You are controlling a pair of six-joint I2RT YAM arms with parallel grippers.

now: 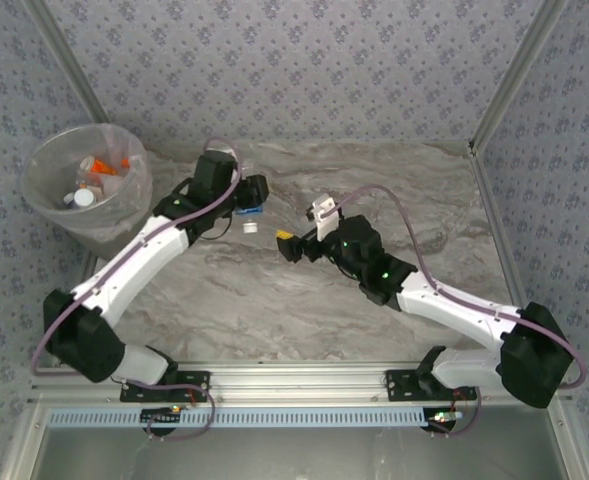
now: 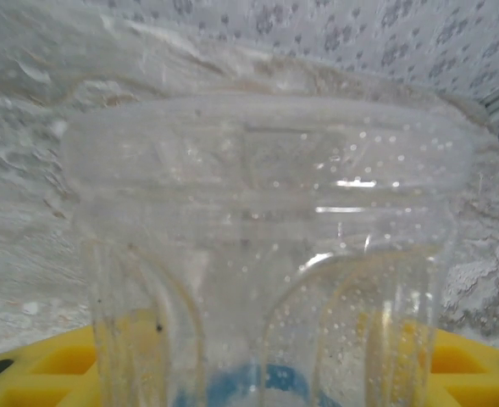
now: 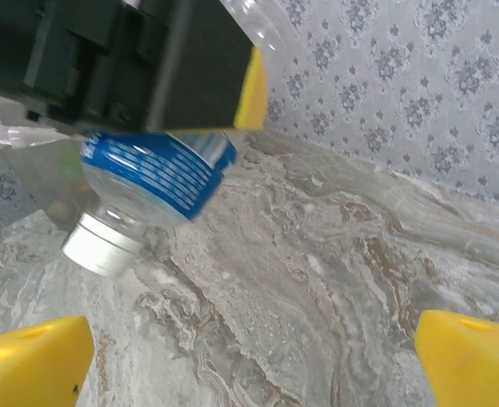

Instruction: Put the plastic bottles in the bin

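Top view of a bottle-clearing task, near its end as far as can be judged. The bin [image 1: 40,205] stands at the far left of the counter [image 1: 394,190] and holds several bottles [image 1: 99,170], orange labels and white caps showing through its open top; that part of the work is done. One blue-labelled bottle [image 1: 246,213] is outside the bin, near the middle of the counter and to the right of the bin. The left gripper [image 1: 250,198] pinches this bottle across its clear body, with the white cap pointing toward the near side. In the right wrist view the cap seems to hang well above the counter. The right gripper [image 1: 304,226] sits just right of the bottle, fingers spread wide and holding nothing. What appears to be left is carrying this bottle leftward over the rim and dropping it in.
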